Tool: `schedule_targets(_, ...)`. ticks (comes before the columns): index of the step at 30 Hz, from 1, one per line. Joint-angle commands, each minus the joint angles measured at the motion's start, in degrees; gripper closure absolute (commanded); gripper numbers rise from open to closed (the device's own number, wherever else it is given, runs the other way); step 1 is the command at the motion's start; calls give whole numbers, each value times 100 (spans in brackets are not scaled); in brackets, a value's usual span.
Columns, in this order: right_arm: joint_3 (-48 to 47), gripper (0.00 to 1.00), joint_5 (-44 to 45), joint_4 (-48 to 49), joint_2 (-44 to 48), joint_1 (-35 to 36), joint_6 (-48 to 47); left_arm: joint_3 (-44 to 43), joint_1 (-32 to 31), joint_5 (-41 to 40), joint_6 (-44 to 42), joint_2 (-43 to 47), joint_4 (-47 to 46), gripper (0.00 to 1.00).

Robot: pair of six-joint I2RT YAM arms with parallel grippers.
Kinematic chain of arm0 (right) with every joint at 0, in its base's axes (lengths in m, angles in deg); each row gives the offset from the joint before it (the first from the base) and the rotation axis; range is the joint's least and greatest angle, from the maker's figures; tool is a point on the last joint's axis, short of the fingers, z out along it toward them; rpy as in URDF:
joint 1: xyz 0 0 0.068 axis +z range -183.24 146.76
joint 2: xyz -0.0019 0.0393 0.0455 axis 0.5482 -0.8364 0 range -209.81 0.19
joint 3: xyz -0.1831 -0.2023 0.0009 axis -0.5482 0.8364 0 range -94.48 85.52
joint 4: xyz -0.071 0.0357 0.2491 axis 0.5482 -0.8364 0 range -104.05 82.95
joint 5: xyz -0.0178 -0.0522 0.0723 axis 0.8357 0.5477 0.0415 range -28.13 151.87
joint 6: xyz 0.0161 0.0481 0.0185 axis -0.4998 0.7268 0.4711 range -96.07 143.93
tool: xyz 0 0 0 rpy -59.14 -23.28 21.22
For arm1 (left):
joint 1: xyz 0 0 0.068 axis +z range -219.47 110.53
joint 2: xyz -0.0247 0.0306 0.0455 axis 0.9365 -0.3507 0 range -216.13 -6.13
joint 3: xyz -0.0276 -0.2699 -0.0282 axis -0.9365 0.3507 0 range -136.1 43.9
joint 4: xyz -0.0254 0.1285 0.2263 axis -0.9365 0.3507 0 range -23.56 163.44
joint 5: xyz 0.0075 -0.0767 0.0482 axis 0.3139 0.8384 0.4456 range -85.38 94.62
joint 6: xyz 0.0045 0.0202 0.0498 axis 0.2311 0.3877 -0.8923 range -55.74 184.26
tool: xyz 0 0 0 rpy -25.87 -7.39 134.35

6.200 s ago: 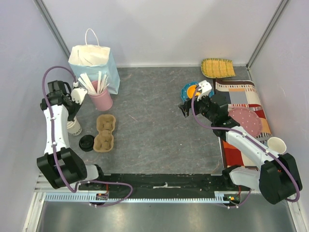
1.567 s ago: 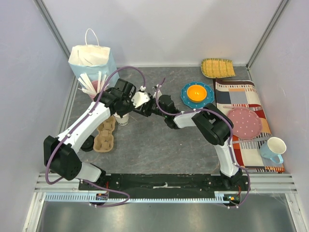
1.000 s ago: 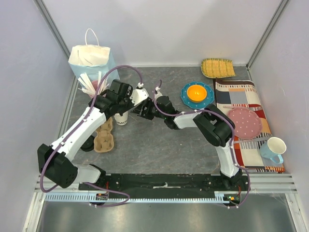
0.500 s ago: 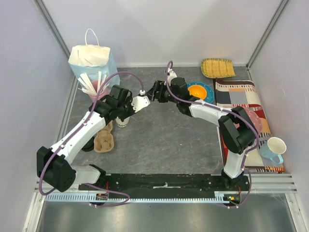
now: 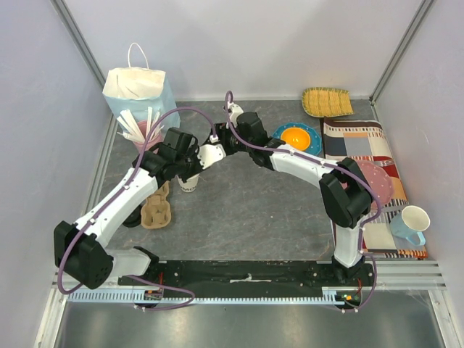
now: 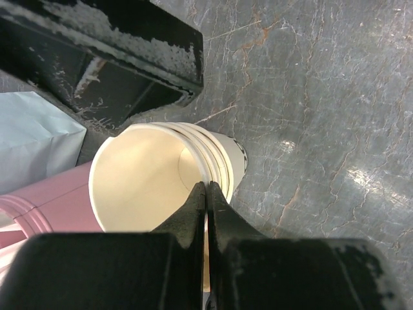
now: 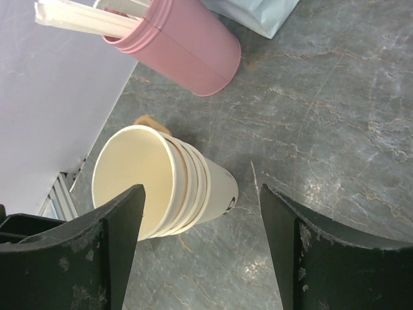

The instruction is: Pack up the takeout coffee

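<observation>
A stack of lidless cream paper cups [image 5: 189, 183] is just right of the cardboard carrier. My left gripper [image 5: 185, 171] is shut on the top cup's rim [image 6: 208, 169], with one finger [image 6: 193, 210] inside and the other outside. My right gripper [image 5: 220, 138] hangs open behind and to the right of the stack. In its wrist view the stack [image 7: 216, 186] shows between the spread fingers [image 7: 126, 219], untouched. The takeout coffee, as a lidded cup, is out of view. Only a round black lid [image 5: 130, 215] shows left of the carrier, half hidden by my left arm.
A pale blue paper bag [image 5: 138, 90] and a pink cup of white sticks [image 7: 187, 55] stand at the back left. The brown carrier [image 5: 155, 208] lies under my left arm. At the right are a blue plate with an orange bowl [image 5: 296, 138], a woven tray [image 5: 326, 101], a patterned mat [image 5: 359, 145] and a mug [image 5: 410, 220].
My right gripper has moved in from the right to beside the stack, dropped slightly and closed a little. My left gripper has kept its grip and shifted the stack far to the right.
</observation>
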Motion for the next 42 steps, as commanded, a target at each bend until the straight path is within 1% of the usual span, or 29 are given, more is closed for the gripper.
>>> schedule_targets(1, -363, 20, 213, -209, -64, 11, -256, -79, -33, 168, 60, 199, -252, 98)
schedule_targets(3, -433, 20, 283, -315, -99, 81, -361, -105, -33, 116, 69, 199, -252, 97)
schedule_targets(5, -478, 20, 319, -359, -125, 108, -388, -27, -33, 98, 52, 199, -235, 93)
schedule_targets(6, -478, 20, 328, -360, -134, 117, -406, 0, -33, 107, 52, 217, -226, 85)
schedule_targets(8, -530, 20, 354, -394, -169, 143, -432, 44, -33, 133, 25, 217, -121, 74)
schedule_targets(9, -583, 20, 354, -403, -187, 152, -441, 27, -33, 125, 69, 226, -94, 64)
schedule_targets(11, -644, 20, 354, -465, -248, 196, -476, -26, -33, 2, 87, 278, -42, 59)
schedule_targets(12, -732, 20, 354, -517, -275, 213, -502, -52, -33, -86, 148, 313, -33, 55)
schedule_targets(15, -916, 20, 363, -614, -371, 284, -590, -237, -33, -402, 297, 366, 72, 48)
schedule_targets(17, -1013, 21, 363, -676, -433, 328, -678, -456, -33, -630, 411, 410, 178, 46)
schedule_targets(19, -1145, 22, 398, -772, -451, 363, -800, -790, -25, -885, 683, 480, 389, 44)
schedule_targets(20, -1241, 23, 424, -912, -459, 380, -862, -895, -25, -1025, 945, 507, 441, 42)
schedule_targets(21, -1286, 24, 459, -974, -451, 406, -924, -1096, -7, -1349, 1096, 550, 485, 40)
schedule_targets(22, -1321, 25, 512, -1027, -451, 407, -1063, -1177, 123, -1448, 1245, 647, 495, 38)
schedule_targets(23, -1408, 27, 556, -1167, -451, 424, -1143, -1256, 255, -1492, 1586, 700, 495, 37)
schedule_targets(24, -1453, 29, 609, -1229, -459, 468, -1222, -1405, 431, -1327, 1755, 753, 521, 36)
schedule_targets(25, -1497, 30, 661, -1308, -468, 494, -1406, -1450, 911, -1160, 1922, 797, 530, 36)
schedule_targets(26, -1593, 32, 827, -1457, -486, 529, -1503, -1493, 1168, -985, 2254, 884, 530, 39)
schedule_targets(27, -1664, 35, 907, -1545, -529, 625, -1644, -1511, 1414, -635, 2379, 902, 521, 41)
schedule_targets(28, -1734, 36, 1021, -1642, -565, 670, -1741, -1494, 1826, -527, 2502, 920, 512, 44)
schedule_targets(29, -1900, 37, 1161, -1825, -608, 714, -1968, -1450, 2004, -500, 2712, 955, 504, 52)
schedule_targets(30, -1989, 38, 1258, -1906, -687, 819, -2066, -1319, 2154, -195, 2784, 990, 486, 55)
schedule_targets(31, -2076, 38, 1338, -1985, -723, 863, -2163, -1240, 2381, -105, 2846, 1008, 425, 57)
schedule_targets(32, -2225, 38, 1495, -2107, -802, 916, -2355, -1143, 2462, -43, 2907, 1060, 381, 57)
schedule_targets(35, -2463, 39, 1663, -2284, -951, 1004, -2576, -818, 2743, 115, 2917, 1113, 240, 57)
schedule_targets(37, -2569, 40, 1751, -2363, -1022, 1066, -2752, -686, 2875, 256, 2891, 1087, 196, 53)
schedule_targets(40, -2780, 42, 1717, -2539, -1197, 1136, -2972, -580, 3051, 379, 2864, 982, 170, 50)
schedule_targets(42, -2851, 47, 1734, -2574, -1259, 1198, -3060, -466, 3095, 493, 2873, 955, 91, 49)
